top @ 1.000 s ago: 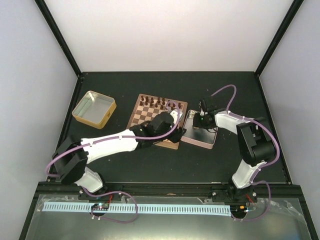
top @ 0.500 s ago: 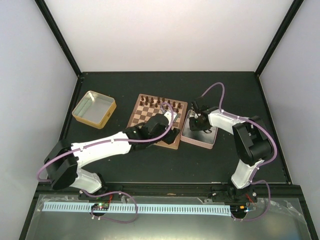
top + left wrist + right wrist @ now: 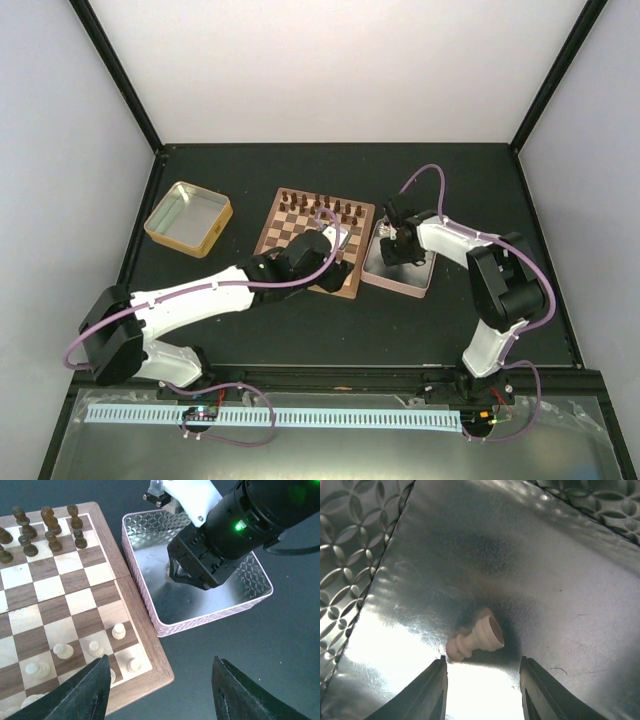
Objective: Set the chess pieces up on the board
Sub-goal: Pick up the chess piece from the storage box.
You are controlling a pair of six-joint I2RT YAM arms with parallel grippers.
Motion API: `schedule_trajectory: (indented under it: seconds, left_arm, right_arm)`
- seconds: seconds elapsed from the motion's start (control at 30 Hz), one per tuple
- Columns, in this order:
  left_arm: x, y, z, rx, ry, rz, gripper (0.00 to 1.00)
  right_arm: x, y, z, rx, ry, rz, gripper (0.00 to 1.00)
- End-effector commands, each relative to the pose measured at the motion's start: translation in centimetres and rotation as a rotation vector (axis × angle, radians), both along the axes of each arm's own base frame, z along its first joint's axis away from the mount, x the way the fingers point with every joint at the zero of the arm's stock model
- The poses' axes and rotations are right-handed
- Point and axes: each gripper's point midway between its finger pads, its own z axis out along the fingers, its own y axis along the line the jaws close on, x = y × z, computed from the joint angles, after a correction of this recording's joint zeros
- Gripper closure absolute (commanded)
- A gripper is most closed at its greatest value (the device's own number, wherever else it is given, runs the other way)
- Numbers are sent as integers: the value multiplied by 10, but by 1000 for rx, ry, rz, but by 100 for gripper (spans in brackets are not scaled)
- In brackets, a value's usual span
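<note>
So the right gripper (image 3: pixel 482 690) is down inside the silver tin (image 3: pixel 350 540), jaws partway apart and gripping nothing. One light pawn (image 3: pixel 476 639) lies on its side on the tin floor just past the fingertips, roughly in line with the gap, base pointing right. Its head is right beside the left-hand finger (image 3: pixel 436 687); can't tell if they actually touch.

The left gripper (image 3: pixel 160 692) hangs wide and empty over the near right corner of the board (image 3: pixel 65 595), where the frame meets the dark bench (image 3: pixel 280 645). A handful of light pieces (image 3: pixel 118 630) stand upright on the squares in that corner, and the dark chessmen (image 3: pixel 50 527) are lined up along the far side.

Hard to see: from the left wrist camera, the right gripper's body blocks its own fingertips and nearly all of the pawn. From the top, the left arm covers the near part of the board. A couple of light pieces are cut off at the bottom-left of the left wrist view.
</note>
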Motion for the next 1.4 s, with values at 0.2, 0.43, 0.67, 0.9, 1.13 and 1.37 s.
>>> schedule_trajectory:
  seconds: [0.2,0.43,0.67,0.9,1.13,1.37]
  left_arm:
    - [-11,12,2,-8,18,-42,43]
    - [-9,15,2,-35,28,-39,43]
    - [-6,16,4,-47,29,-39,43]
    - [-3,17,6,-51,31,-35,42]
    - [-1,18,9,-55,30,-36,42]
    - [1,19,9,-57,32,-34,42]
  right_arm:
    - [-1,-1,54,34,-90,14,56]
    - [-15,-23,34,-95,-27,19,64]
    - [-7,-20,18,-123,10,56,60]
    - [5,-7,2,-120,44,90,59]
    - [21,1,-3,-115,27,87,57]
    - [25,2,-14,-110,32,73,64]
